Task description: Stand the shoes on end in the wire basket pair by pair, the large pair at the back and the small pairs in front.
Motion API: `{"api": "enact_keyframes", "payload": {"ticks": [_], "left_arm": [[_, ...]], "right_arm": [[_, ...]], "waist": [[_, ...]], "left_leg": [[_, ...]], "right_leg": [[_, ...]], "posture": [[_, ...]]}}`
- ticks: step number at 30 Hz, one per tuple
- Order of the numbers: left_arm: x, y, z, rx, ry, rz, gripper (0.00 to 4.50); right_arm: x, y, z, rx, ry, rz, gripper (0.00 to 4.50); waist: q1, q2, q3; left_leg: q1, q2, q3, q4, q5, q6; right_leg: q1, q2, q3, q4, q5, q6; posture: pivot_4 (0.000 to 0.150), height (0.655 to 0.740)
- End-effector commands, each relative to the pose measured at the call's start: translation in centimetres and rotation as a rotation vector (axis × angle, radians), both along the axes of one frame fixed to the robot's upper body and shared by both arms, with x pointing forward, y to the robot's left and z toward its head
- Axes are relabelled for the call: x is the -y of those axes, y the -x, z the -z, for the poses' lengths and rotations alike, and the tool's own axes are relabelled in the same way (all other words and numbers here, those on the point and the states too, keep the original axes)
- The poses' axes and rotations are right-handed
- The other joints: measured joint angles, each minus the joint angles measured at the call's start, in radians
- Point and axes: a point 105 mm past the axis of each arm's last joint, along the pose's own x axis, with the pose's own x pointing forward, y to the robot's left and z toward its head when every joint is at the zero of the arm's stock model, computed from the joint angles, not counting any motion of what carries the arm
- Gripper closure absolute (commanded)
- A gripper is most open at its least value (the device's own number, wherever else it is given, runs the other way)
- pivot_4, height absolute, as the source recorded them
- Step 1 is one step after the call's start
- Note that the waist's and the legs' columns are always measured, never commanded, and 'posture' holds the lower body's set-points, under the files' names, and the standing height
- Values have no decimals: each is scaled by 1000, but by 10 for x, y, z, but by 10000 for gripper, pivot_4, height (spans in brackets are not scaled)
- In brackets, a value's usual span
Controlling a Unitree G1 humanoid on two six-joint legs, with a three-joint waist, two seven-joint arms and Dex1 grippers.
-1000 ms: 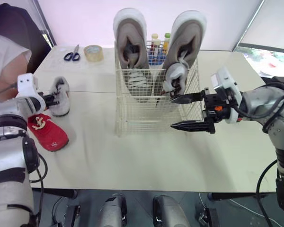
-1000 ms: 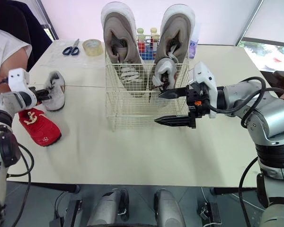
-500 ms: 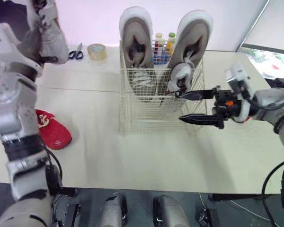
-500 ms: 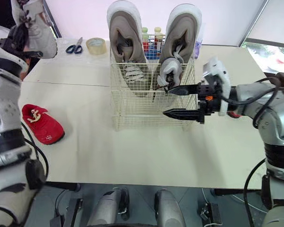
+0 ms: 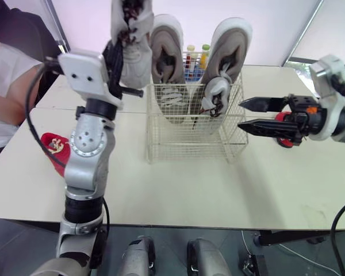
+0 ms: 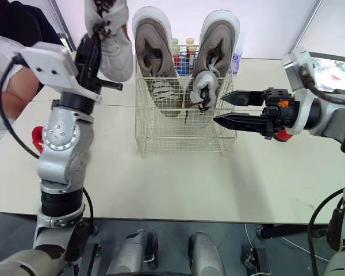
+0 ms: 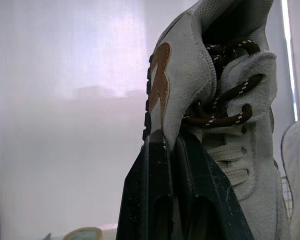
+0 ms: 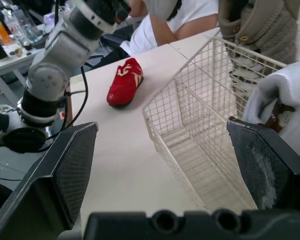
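Looking through the left eye view, you are seeing the left end effector [image 5: 121,53] pinching a small grey shoe [image 5: 135,34] and holding it up in the upper left of the frame, just beside the wire basket [image 5: 190,135]. The large pair [image 5: 164,49] is standing on end at the basket's back, and another small grey shoe is sitting in front of the right one. A red shoe [image 5: 50,148] is lying on the worktop [image 5: 218,184] at the left edge. At the right, the right end effector [image 5: 241,115] is hovering wide open beside the basket.

In the left wrist view, its fingers [image 7: 157,190] are clamping the shoe's rim beside the brown laces.

In the right wrist view, the spread fingers are framing the basket, with the red shoe lying beyond it.
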Motion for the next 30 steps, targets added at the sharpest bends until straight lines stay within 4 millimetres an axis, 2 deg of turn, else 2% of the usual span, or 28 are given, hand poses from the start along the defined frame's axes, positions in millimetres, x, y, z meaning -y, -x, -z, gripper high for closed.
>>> {"api": "enact_keyframes", "payload": {"ticks": [1,6,12,15,21,27,30], "left_arm": [[18,5,-2,76,-5,42,44635],[38,-3,15,55,19,95,44635],[48,-2,27,38,13,102,44635],[57,-1,45,-1,-16,101,44635],[75,-9,66,-14,-91,89,44635],[76,-17,82,-11,-159,41,44635],[78,-14,91,-16,-201,44,44635]], "right_arm": [[3,3,-13,47,7,14,0],[2,1,-12,55,7,38,0],[-6,3,-8,54,-16,43,0],[-8,1,-4,51,-45,47,0],[-11,-2,-2,50,-66,46,0],[-11,-2,-4,59,-81,49,0],[-11,-3,-3,63,-82,60,0]], "waist": [[1,0,0],[5,0,0],[6,0,0],[6,0,0],[6,0,-1],[5,1,-1],[5,1,-1]], "left_leg": [[-1,0,0,-1,0,1],[-3,0,2,-2,-2,6],[-5,-1,4,-2,-4,9],[-6,-2,5,-2,-4,9],[-5,-2,5,-2,-5,8],[-5,-2,5,-2,-5,9],[-5,-1,5,-2,-5,8]], "right_leg": [[0,0,1,-2,0,0],[0,0,2,-9,0,0],[0,-3,2,-13,1,1],[0,-3,2,-14,1,1],[1,-3,2,-14,1,1],[0,-3,2,-14,1,1],[0,-3,2,-14,1,1]], "posture": [[1500,7400],[1500,7400],[1500,7400],[1500,7400],[1500,7400],[1500,7400],[1500,7400]]}}
